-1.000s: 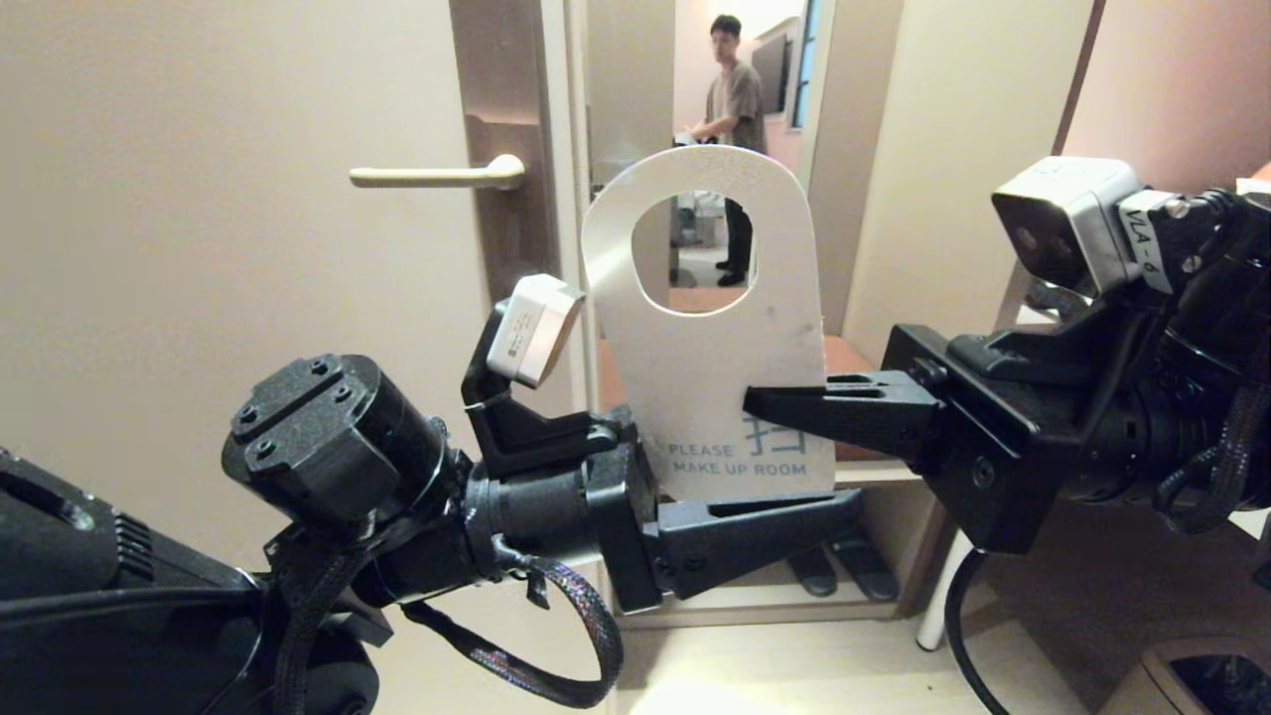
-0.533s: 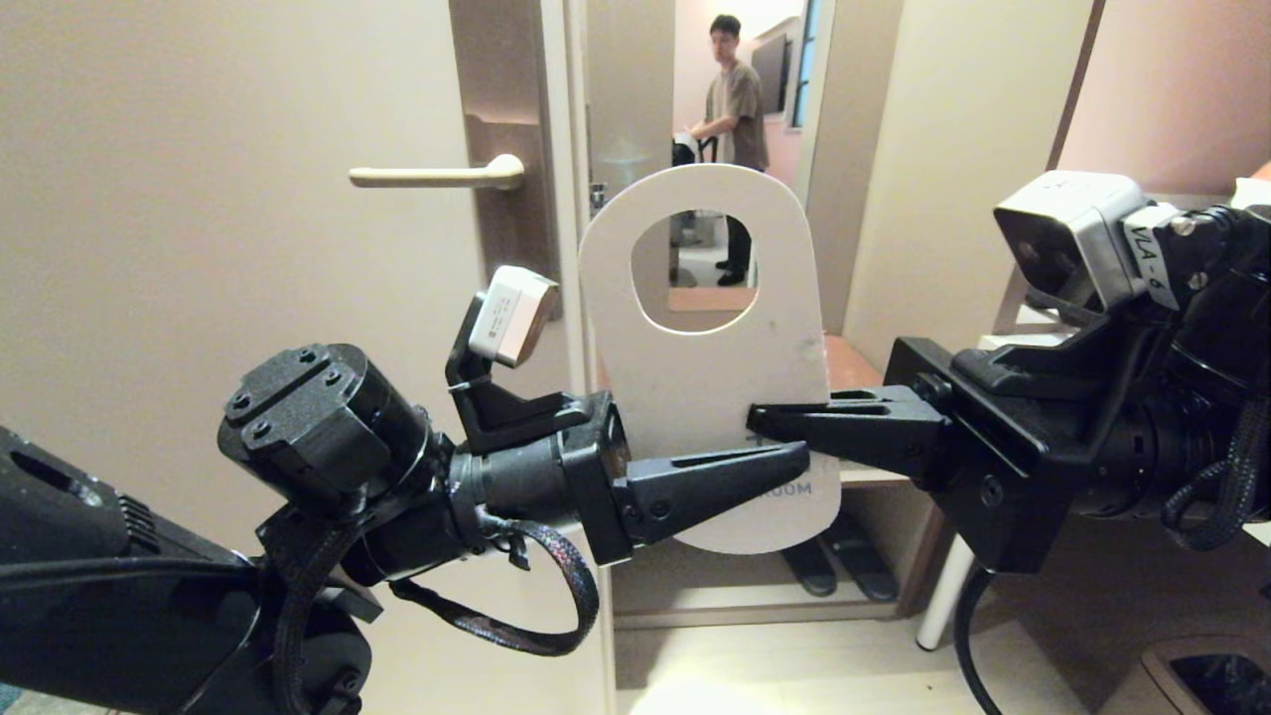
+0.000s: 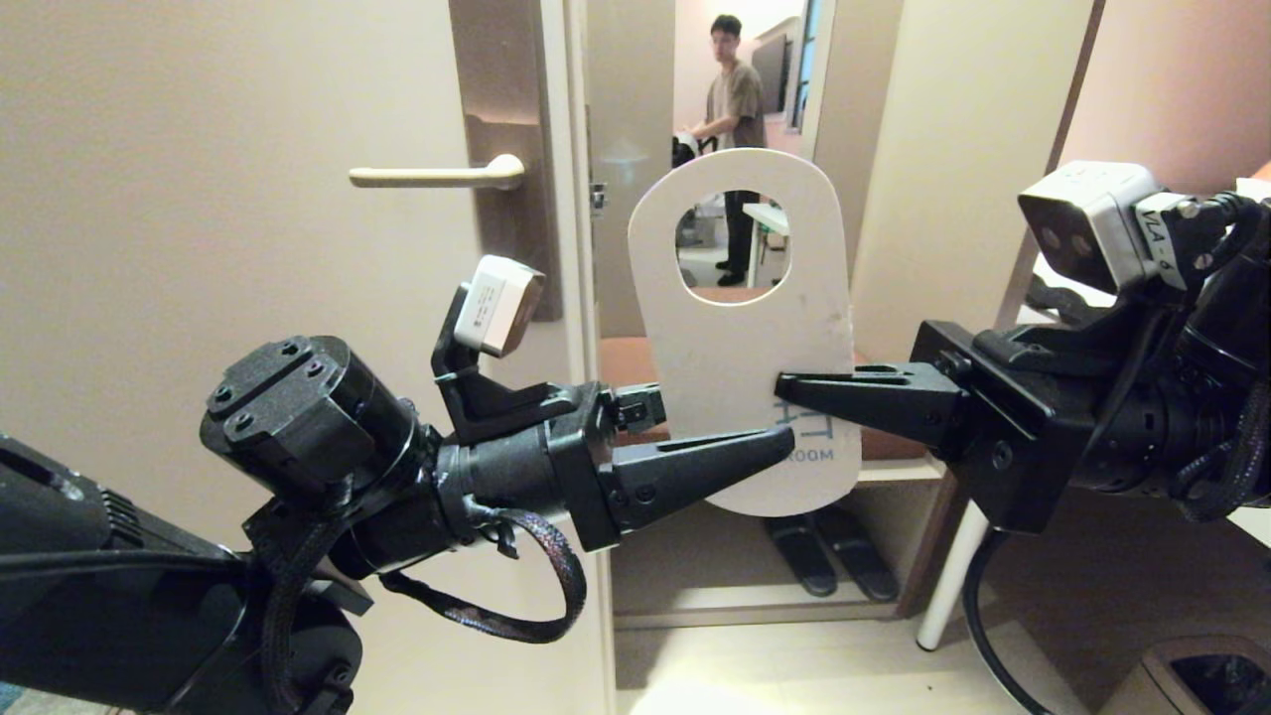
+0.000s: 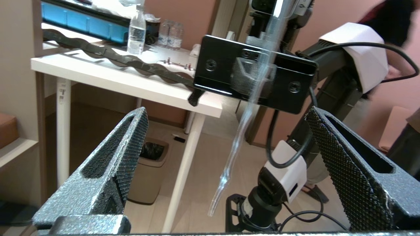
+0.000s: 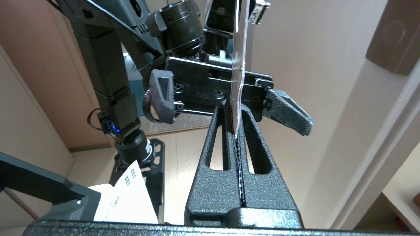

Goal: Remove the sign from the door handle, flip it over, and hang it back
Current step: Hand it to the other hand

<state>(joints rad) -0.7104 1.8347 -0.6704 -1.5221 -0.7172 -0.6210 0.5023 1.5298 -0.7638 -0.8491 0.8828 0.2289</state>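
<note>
Holding the flat white card sign point(image 3: 740, 338) with its rounded top and round hole, your right pincer point(image 3: 794, 389) is clenched on the sign's right edge near the printed text, keeping it upright in mid-air in front of a mirror, well apart from the slim cream lever door handle point(image 3: 437, 177) on its tall brown plate point(image 3: 501, 149). Your left pincer point(image 3: 770, 452) is released, jaws spread wide, with the sign's lower edge standing between them but untouched, as the left wrist view shows. The sign is off the handle, so you appear to be in the turning-over step, mid-handover. Which face should end up outward is not something you can settle from here. Next, you likely need to close the left pincer on the sign, let go with the right, line the hole up with the lever's free tip, and slide it on without bending the thin card. A person point(image 3: 735, 94) behind you shows in the mirror.
</note>
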